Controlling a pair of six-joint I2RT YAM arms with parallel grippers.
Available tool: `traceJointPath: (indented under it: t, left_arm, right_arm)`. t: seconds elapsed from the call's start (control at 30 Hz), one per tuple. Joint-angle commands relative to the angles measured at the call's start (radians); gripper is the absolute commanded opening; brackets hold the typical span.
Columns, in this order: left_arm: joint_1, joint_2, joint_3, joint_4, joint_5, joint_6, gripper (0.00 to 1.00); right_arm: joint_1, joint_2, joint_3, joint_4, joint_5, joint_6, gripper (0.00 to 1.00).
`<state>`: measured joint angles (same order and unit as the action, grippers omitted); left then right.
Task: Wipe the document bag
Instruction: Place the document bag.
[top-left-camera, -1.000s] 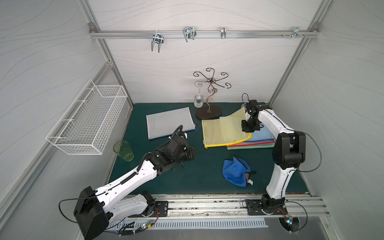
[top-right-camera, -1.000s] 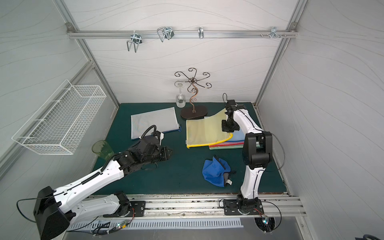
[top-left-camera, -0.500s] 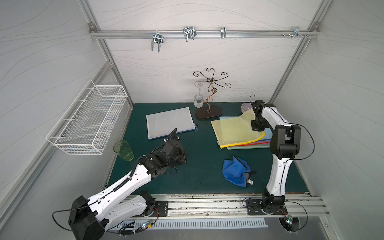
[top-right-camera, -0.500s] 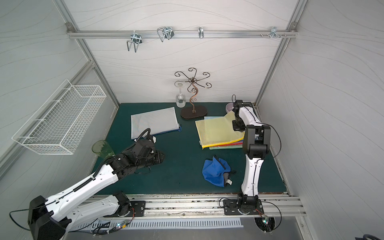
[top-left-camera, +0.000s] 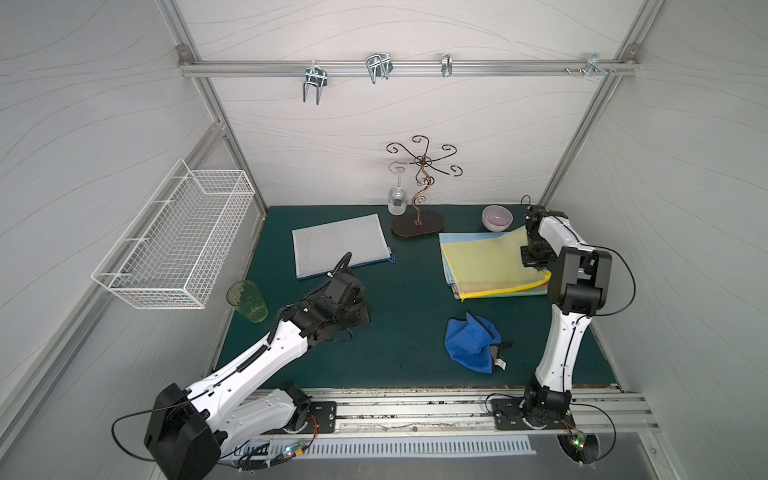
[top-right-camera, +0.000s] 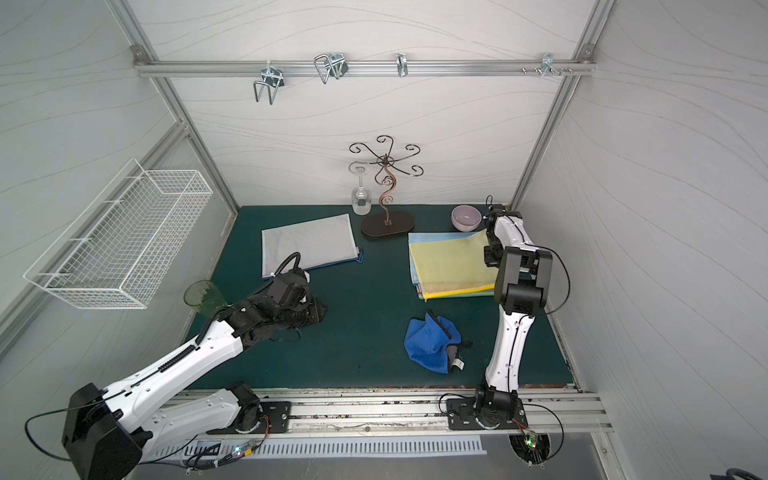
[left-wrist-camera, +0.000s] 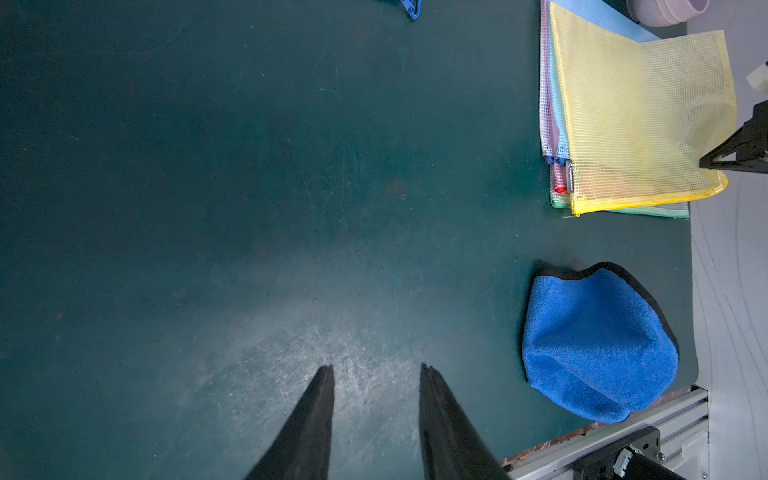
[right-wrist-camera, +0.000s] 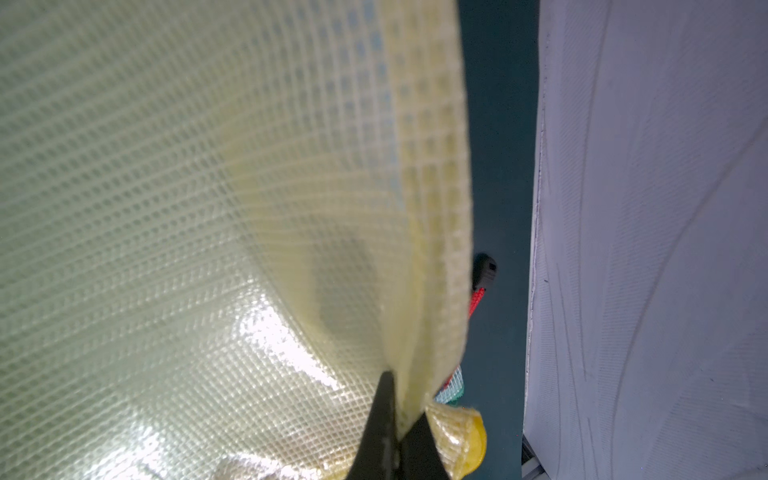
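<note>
Yellow grid-woven mesh with a glossy sheen: that is the document bag (top-left-camera: 486, 266). Your right claw (right-wrist-camera: 399, 399) is pinching its bound edge tightly, curling that side upward. The rest is lying on the stack (left-wrist-camera: 547, 104) of flat coloured pouches by the right wall. Your left claw (left-wrist-camera: 376, 370) is hanging parted and empty over the scuffed green table (top-left-camera: 407, 291). The fluffy blue cloth (top-left-camera: 467, 343) is sitting crumpled, apart from both. Compared with a second ago, the bag is lying further from the table's middle, and your left arm is sitting further left.
</note>
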<state>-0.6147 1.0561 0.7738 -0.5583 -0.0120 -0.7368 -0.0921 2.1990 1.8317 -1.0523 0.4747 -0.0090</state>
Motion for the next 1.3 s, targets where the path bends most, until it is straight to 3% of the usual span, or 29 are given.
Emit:
traceJointPath:
  t: [0.0, 0.33, 0.7, 0.77, 0.9, 0.97, 1.1, 1.27]
  left_arm:
    - [0.010, 0.021, 0.065, 0.039, 0.018, 0.028, 0.38]
    - [0.035, 0.051, 0.085, 0.034, 0.040, 0.050, 0.38]
    - [0.049, 0.066, 0.087, 0.042, 0.048, 0.054, 0.38]
    - [0.050, 0.069, 0.084, 0.046, 0.050, 0.054, 0.38]
    - [0.051, 0.072, 0.082, 0.050, 0.052, 0.053, 0.38]
    - [0.053, 0.072, 0.079, 0.052, 0.053, 0.052, 0.38]
    - [0.065, 0.067, 0.070, 0.055, 0.056, 0.043, 0.38]
    - [0.162, 0.038, 0.034, 0.065, 0.093, 0.003, 0.43]
  right_arm:
    - [0.002, 0.040, 0.027, -0.032, -0.007, 0.011, 0.00]
    - [-0.041, 0.045, 0.018, -0.003, -0.077, 0.160, 0.00]
    - [-0.043, 0.086, 0.071, -0.006, -0.080, 0.170, 0.02]
    - [-0.043, 0.090, 0.079, -0.015, -0.073, 0.167, 0.19]
    - [-0.040, 0.067, 0.068, -0.017, -0.062, 0.170, 0.62]
    - [-0.040, 0.045, 0.058, -0.009, -0.068, 0.170, 0.77]
    - [-0.028, -0.006, 0.065, -0.006, -0.092, 0.171, 0.99]
    - [0.058, -0.095, 0.068, 0.003, -0.152, 0.176, 0.99]
